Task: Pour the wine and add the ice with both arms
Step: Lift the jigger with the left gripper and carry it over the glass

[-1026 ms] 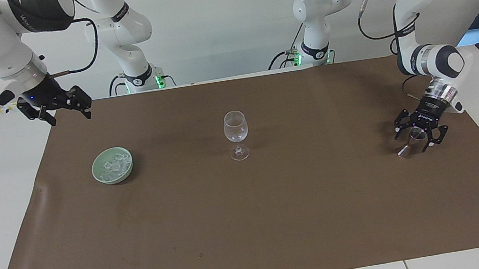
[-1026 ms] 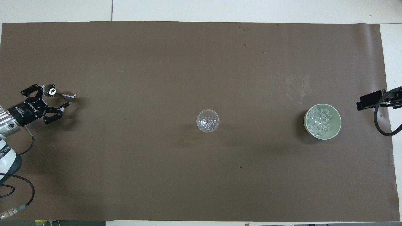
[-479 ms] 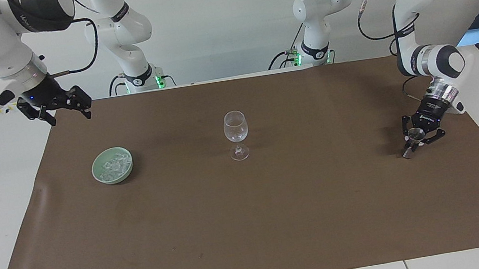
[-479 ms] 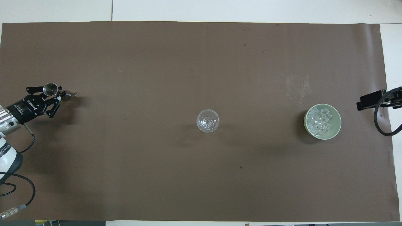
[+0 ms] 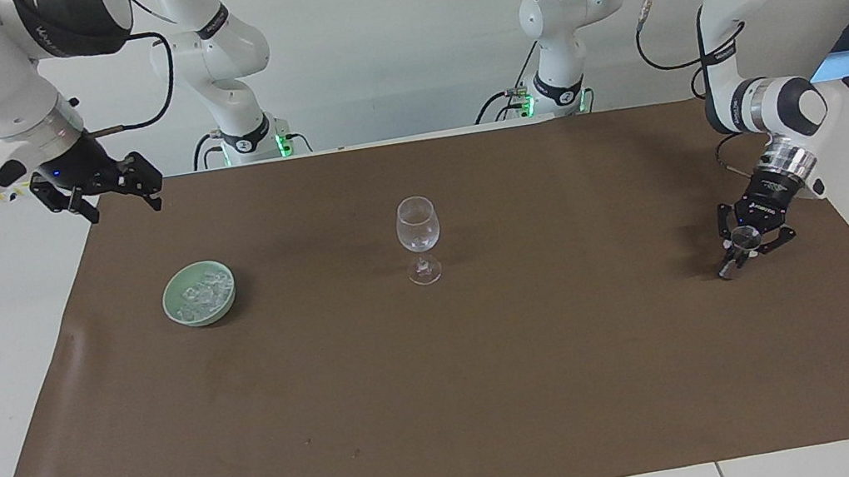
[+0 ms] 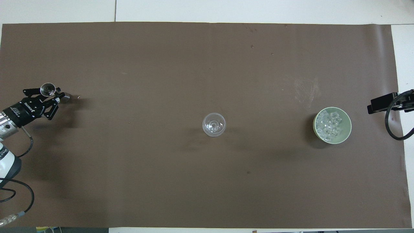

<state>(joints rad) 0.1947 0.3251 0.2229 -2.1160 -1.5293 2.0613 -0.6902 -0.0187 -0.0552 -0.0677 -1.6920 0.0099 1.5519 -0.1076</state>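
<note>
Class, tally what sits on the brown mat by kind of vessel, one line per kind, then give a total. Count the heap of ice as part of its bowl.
Wine glass: 1
Pale green bowl, holding ice: 1
Small metal measuring cup, gripped by the left gripper: 1
Total: 3

You see one wine glass (image 5: 418, 227); one green bowl (image 5: 178, 309) holding a heap of ice cubes (image 5: 202, 295); one small metal measuring cup (image 5: 736, 249); two arms.
</note>
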